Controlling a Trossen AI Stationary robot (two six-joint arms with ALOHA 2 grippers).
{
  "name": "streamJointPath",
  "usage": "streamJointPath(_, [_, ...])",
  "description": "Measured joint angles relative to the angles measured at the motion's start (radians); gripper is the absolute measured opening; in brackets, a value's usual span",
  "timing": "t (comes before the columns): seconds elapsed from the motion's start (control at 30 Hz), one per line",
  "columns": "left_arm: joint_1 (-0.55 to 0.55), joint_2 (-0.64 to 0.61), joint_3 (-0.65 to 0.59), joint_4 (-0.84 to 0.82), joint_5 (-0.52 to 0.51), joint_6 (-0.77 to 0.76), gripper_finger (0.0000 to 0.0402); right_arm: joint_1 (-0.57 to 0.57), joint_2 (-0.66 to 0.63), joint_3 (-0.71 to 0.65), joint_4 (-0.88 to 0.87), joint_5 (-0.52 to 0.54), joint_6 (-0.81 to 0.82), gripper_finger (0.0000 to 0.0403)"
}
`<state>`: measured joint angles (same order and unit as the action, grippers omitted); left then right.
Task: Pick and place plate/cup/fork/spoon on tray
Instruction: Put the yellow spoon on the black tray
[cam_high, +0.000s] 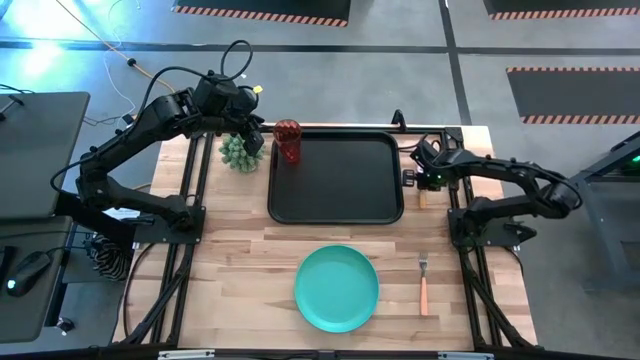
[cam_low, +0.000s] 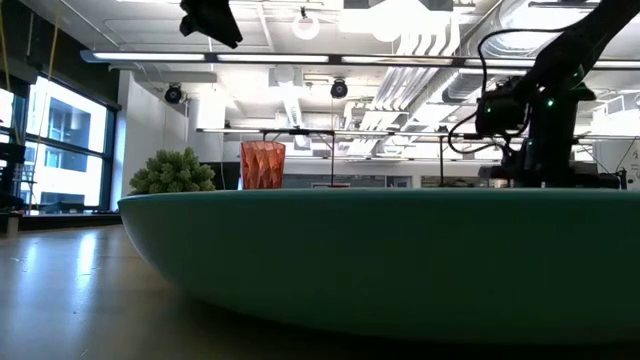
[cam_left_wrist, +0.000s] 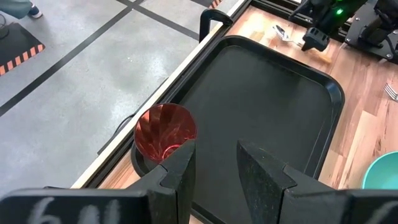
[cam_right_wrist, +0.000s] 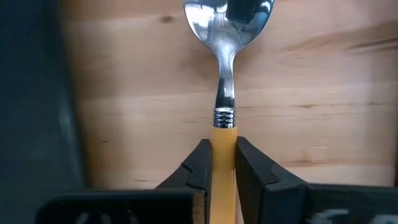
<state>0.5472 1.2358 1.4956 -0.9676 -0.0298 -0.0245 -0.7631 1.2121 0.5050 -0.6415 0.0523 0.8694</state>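
Note:
The red cup (cam_left_wrist: 165, 132) stands upright in the far left corner of the black tray (cam_high: 335, 190); it also shows in the high view (cam_high: 288, 140) and the low view (cam_low: 262, 165). My left gripper (cam_left_wrist: 214, 168) is open and empty above that corner, the cup just beside one finger. My right gripper (cam_right_wrist: 222, 168) is shut on the orange-handled spoon (cam_right_wrist: 225, 74) over the bare wood right of the tray (cam_high: 422, 182). The teal plate (cam_high: 337, 288) and the fork (cam_high: 424, 280) lie on the table near its front edge. My right gripper pinches the spoon's orange handle (cam_right_wrist: 222, 140) between its two fingers, just behind the metal collar. The fingers come from above. The silver bowl (cam_right_wrist: 227, 15) sticks out ahead of the fingers over the wood. Whether the spoon is lifted clear, I cannot tell.
A green spiky plant (cam_high: 238, 152) stands on the table just left of the tray's far left corner, below my left arm. The plate fills the foreground of the low view (cam_low: 380, 260). Bare wood lies between the tray and the plate.

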Motion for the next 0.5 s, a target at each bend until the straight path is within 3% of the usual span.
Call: streamJointPath(0.5, [0.000, 0.000, 0.000, 0.000, 0.000, -0.008, 0.0106, 0.061, -0.258, 0.003, 0.070, -0.038, 0.148, 0.0026])
